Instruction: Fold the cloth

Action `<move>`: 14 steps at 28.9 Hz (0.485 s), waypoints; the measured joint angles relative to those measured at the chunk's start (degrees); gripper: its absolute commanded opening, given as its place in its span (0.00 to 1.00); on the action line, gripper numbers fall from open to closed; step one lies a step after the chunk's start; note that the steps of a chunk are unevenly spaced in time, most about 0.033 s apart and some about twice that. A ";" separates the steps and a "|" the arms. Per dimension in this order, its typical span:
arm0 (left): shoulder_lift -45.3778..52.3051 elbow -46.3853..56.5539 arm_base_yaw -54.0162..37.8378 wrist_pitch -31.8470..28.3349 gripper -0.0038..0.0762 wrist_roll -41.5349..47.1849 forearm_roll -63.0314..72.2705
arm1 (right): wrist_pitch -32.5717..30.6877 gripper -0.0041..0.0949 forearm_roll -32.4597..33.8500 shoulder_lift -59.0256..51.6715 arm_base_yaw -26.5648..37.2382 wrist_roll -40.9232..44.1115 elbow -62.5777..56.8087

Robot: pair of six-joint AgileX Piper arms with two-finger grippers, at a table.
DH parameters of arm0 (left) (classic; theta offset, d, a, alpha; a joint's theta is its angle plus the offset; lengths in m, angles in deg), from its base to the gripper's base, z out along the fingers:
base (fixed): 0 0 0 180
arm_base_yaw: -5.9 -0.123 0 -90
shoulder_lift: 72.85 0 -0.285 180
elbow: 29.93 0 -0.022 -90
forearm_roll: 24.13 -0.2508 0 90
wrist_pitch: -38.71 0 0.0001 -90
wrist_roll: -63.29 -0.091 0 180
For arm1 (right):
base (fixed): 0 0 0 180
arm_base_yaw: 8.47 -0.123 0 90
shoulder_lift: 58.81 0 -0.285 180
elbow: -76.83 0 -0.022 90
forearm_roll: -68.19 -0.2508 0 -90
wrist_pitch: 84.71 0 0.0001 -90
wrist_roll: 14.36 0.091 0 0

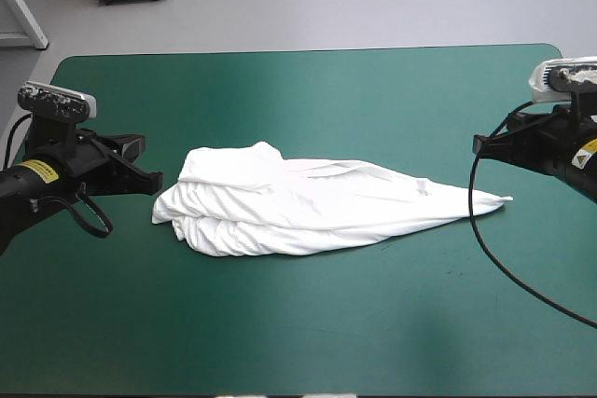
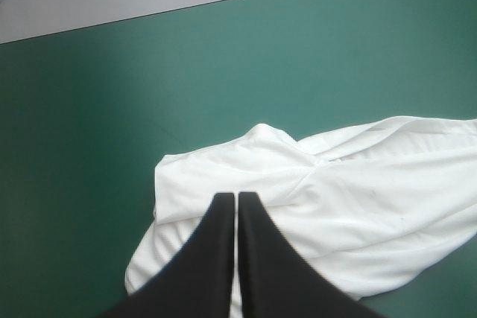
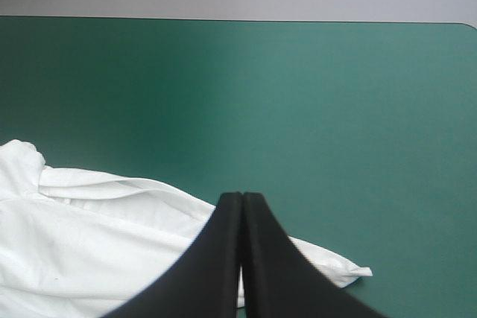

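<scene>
T-shirt [image 1: 298, 213] is seen lying near the middle of the teal-green cover [image 1: 308, 323], and no neat fold can be made out yet! It is bunched into a long white heap, thick and rumpled toward the table's left side and tapering to a thin tip toward the right. Layers are lapped loosely over one another, edges are uneven, and the sleeves cannot be clearly picked out.

The left gripper [image 1: 155, 180] is held just beside the heap's thick end. Its black fingers are pressed together in a single arch with nothing caught between them. In its own wrist view the cloth is seen spread ahead of and under the tips.

The right gripper [image 1: 478, 144] is poised near the tapered end, apart from it, fingers likewise closed up and empty.

So the job is judged barely begun: the garment would have to be spread flat or squared up, then folded into a bundle. Nothing is gripped, nothing lifted.
</scene>
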 measured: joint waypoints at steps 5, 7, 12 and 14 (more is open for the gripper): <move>0.00 0.00 0.00 0.00 0.06 0.00 0.00 | -0.51 0.03 -0.51 0.00 0.00 -0.18 0.00; 0.00 0.00 0.00 0.00 0.06 0.00 0.00 | -0.56 0.03 -0.51 0.00 -0.04 -0.18 0.00; 0.00 0.00 0.06 -1.19 0.18 0.00 0.00 | -0.56 0.03 -0.51 0.00 -0.04 -0.18 0.00; 0.00 0.00 0.06 -1.46 0.31 0.00 0.00 | -0.56 0.03 -0.51 0.00 -0.04 -0.18 0.00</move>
